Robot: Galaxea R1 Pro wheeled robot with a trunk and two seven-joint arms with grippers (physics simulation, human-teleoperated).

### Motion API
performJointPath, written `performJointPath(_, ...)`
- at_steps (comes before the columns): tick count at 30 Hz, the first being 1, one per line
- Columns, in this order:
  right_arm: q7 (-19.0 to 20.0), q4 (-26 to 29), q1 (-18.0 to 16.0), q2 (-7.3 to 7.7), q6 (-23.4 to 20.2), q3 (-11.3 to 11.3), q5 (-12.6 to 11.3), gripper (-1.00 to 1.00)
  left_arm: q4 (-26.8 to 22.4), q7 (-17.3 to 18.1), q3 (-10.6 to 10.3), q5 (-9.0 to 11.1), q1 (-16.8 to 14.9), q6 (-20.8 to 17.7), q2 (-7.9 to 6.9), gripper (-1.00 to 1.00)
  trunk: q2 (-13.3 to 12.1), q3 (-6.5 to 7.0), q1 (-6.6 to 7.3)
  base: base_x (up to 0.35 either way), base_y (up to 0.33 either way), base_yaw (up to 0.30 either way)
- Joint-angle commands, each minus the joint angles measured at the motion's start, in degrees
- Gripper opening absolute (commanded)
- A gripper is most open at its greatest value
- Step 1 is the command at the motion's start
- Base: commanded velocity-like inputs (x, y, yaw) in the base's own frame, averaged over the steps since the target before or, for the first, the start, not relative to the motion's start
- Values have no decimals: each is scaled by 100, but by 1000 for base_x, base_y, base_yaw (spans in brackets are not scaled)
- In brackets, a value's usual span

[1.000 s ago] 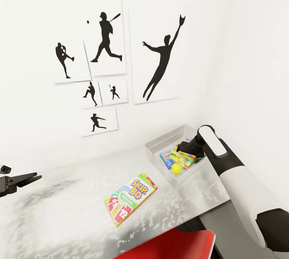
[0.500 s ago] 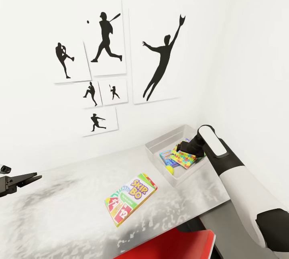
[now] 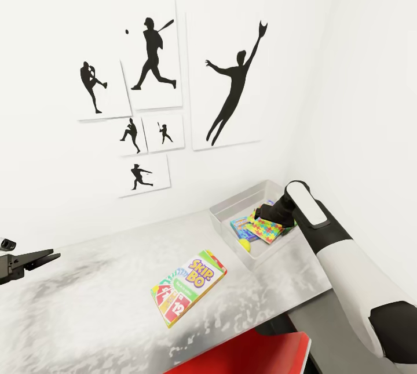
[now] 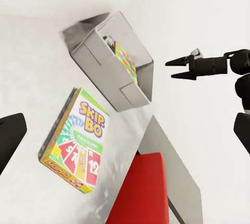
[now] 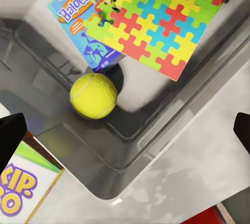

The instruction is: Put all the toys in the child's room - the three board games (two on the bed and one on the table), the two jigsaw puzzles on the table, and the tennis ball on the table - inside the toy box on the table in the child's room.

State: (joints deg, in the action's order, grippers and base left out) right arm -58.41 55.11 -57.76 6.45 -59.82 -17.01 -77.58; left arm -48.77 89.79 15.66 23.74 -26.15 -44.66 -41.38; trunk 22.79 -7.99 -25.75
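Progress: shallow light-grey toy bin (image 5: 156, 135) holds bright multicoloured jigsaw square (image 5: 161, 15), blue game box (image 5: 86, 21), yellow-green tennis ball (image 5: 94, 95). Green-red Skip-Bo box (image 3: 189, 287) waits on mottled table (image 3: 87, 304). My right gripper (image 4: 179, 67) hangs spread, empty.

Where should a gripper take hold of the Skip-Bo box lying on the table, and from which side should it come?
The flat green-red-white Skip-Bo game box lies face up on the pale mottled table, apart from the light-grey toy box. Probably best to come from above and close the gripper across its two long edges, since these are nearer together than the ends. The left gripper is on its open side.
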Motion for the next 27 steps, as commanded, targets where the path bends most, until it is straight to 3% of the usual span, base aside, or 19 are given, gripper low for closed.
performJointPath(1, -55, 0, -8, 6, -18, -18, -54, 100, -1, 21, -2, -1, -4, -61, -2, 100, 13, -13, -4, 0, 0, 0)
performJointPath(13, 171, 4, -8, 16, -18, -20, -57, 100, -1, 21, -2, -1, -4, -61, -2, 100, 13, 12, -4, 0, 0, -19)
performJointPath(22, 1119, 24, -8, 109, -18, 70, -82, 100, -1, 21, -2, -1, -4, -61, -6, 100, 13, 89, -4, 0, 0, -127)
performJointPath(27, 1535, 25, -8, 151, -18, 264, -94, 100, -1, 21, 0, -1, -4, -61, -8, 100, 13, 132, -4, 0, 0, -163)
